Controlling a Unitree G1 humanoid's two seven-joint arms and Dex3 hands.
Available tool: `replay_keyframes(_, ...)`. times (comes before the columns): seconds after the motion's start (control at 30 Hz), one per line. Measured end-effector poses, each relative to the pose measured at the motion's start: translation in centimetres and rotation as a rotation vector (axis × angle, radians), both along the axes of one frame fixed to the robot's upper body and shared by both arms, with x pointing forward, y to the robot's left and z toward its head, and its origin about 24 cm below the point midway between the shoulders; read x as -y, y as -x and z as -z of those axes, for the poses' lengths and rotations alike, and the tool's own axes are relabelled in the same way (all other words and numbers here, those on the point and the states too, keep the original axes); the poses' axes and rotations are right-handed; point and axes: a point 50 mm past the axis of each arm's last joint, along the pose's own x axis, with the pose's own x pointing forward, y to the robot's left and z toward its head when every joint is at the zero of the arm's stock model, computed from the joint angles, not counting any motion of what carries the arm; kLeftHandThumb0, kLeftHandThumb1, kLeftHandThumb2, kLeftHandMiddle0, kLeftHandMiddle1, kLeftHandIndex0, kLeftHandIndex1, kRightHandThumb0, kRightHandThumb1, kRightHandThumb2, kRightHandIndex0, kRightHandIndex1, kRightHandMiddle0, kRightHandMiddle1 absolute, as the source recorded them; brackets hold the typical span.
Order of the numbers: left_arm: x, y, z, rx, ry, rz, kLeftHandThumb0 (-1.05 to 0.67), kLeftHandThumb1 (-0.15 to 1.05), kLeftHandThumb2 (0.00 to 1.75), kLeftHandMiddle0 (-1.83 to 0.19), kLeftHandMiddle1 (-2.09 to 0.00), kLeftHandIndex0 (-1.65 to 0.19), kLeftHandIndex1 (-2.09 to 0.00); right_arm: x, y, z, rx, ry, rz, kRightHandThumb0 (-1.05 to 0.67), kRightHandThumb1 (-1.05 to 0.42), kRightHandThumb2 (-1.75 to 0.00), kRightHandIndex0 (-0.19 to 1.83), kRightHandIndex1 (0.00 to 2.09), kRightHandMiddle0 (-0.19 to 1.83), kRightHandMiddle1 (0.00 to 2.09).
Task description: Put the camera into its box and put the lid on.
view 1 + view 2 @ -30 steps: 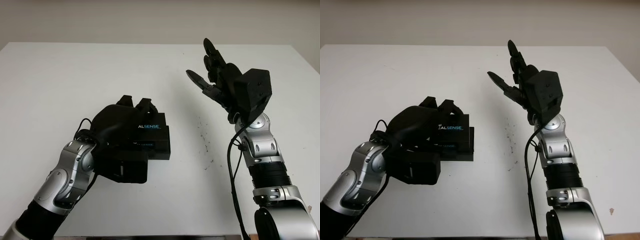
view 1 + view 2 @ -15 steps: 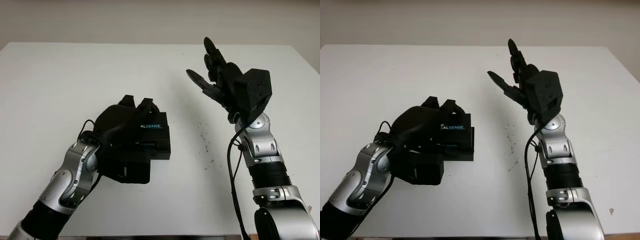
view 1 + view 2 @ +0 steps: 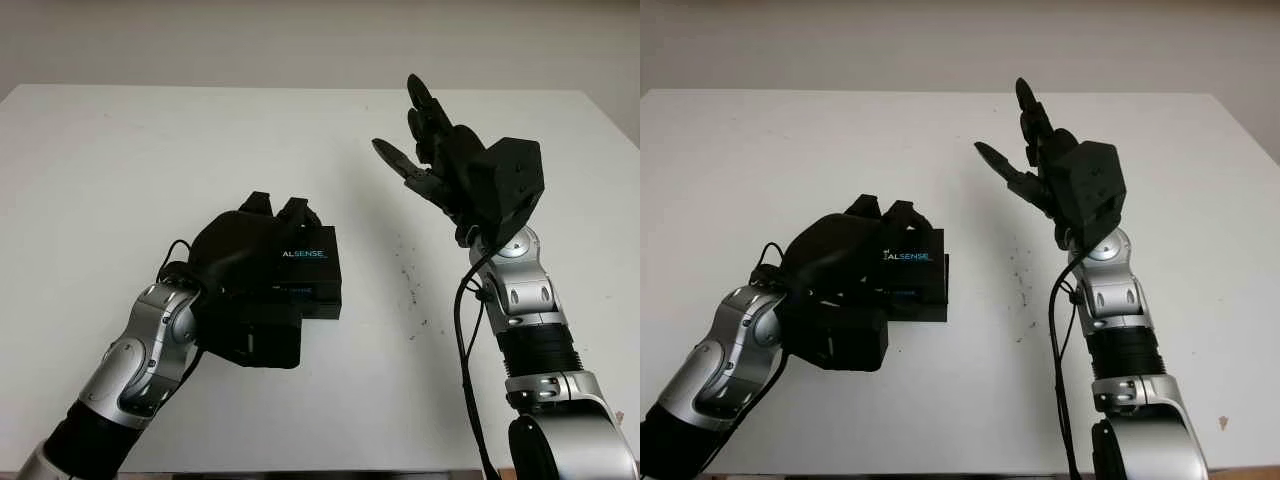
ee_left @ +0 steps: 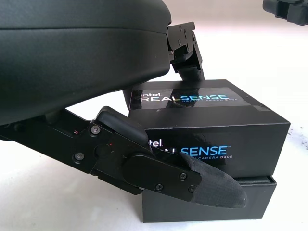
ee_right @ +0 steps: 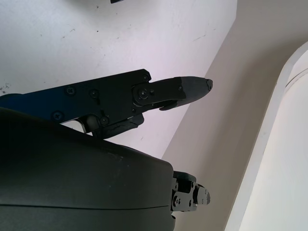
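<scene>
A black RealSense box lid [image 3: 310, 258] sits on top of its black base [image 3: 325, 300], left of the table's middle. My left hand [image 3: 250, 245] covers the lid from the near left and is shut on it. In the left wrist view the thumb [image 4: 211, 185] presses the lid's printed side [image 4: 216, 134], and the other fingers [image 4: 185, 48] hook over its far edge. A strip of the base [image 4: 240, 204] shows under the lid, which hides the inside of the box. My right hand [image 3: 425, 150] is raised above the table at the right, open and holding nothing.
The white table [image 3: 120, 160] has a scatter of small dark specks [image 3: 410, 290] between the box and my right arm. A pale wall runs behind the table's far edge.
My left forearm has shifted a little to the right while the hand keeps its hold on the lid. The right arm has stayed where it was.
</scene>
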Motion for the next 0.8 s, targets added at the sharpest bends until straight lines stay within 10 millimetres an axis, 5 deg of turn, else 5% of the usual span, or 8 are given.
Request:
replay_keyframes(0.1, 0.06, 0.02, 0.05, -0.013, 0.009, 0.006, -0.28, 1.05, 0.28, -0.53, -2.09, -0.12, -2.09, 0.01, -0.01, 0.03, -0.001, -0.001, 0.002, -0.49, -1.05, -0.18, -0.07, 0.06, -0.08, 0.06)
replay_keyframes(0.23, 0.16, 0.05, 0.06, -0.009, 0.005, 0.014, -0.30, 1.05, 0.32, -0.66, -2.09, -0.29, -2.09, 0.00, -0.01, 0.03, -0.001, -0.001, 0.002, -0.49, -1.05, -0.18, -0.08, 0.06, -0.08, 0.05)
replay_keyframes(0.4, 0.49, 0.14, 0.31, -0.012, -0.010, 0.029, -0.31, 1.05, 0.34, -0.75, -2.09, -0.16, -2.09, 0.01, -0.01, 0.02, 0.001, 0.001, 0.004, -0.49, -1.05, -0.18, -0.08, 0.06, -0.08, 0.05)
replay_keyframes(0.8, 0.62, 0.14, 0.50, 0.003, -0.029, 0.039, -0.30, 1.05, 0.34, -0.83, -2.09, -0.24, -2.09, -0.02, 0.00, 0.03, -0.001, -0.001, -0.001, -0.49, -1.05, -0.18, -0.08, 0.05, -0.08, 0.05)
